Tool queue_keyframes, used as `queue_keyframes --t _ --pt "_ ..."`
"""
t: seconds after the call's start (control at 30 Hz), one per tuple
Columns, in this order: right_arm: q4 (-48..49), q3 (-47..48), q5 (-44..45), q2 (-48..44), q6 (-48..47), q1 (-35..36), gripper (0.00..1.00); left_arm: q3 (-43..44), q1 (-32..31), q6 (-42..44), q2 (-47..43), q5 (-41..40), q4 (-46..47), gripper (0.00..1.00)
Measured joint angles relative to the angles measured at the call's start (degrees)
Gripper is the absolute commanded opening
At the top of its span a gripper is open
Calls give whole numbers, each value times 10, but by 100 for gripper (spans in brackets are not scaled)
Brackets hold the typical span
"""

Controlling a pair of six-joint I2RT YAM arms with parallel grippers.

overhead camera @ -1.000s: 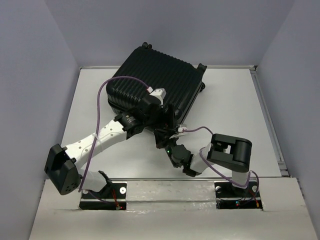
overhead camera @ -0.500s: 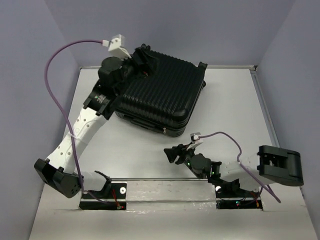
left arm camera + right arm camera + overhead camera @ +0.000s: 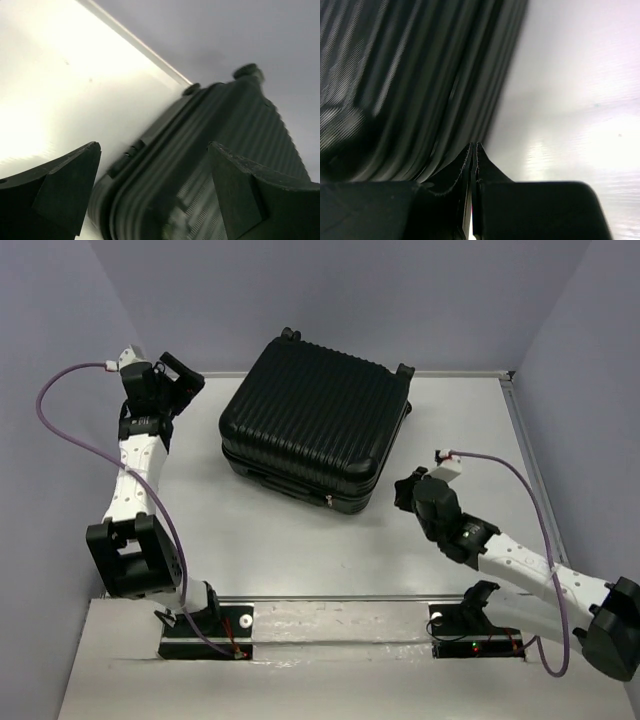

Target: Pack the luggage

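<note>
Both arms pull back off the luggage [image 3: 315, 420], which lies shut, prob. why left gripper [image 3: 180, 378] gapes empty & right gripper [image 3: 473, 149] sits pinched closed on nothing.

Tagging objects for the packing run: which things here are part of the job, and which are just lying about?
Job:
- luggage, closed, lying flat on the table
- left gripper, jaws apart, empty
- right gripper, jaws together, empty

Lying about:
- nothing loose shows in these views; only the table itself
</note>
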Motion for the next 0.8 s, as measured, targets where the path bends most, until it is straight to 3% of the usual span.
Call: queue_keyframes --t 0.1,0.2,0.33,0.53,0.8 --pt "-21 27 -37 23 -19 -65 7 0 31 -12 54 14 13 99" --pt "-27 89 -106 103 -47 -158 7 21 34 -18 120 44 16 99" --pt "-22 159 -173 206 -70 -228 7 49 24 -27 223 84 20 99" --pt "-21 240 -256 333 -96 -271 7 68 -12 -29 283 94 11 99" --pt "-27 316 -334 426 -131 -288 7 42 -24 -33 281 93 68 99"
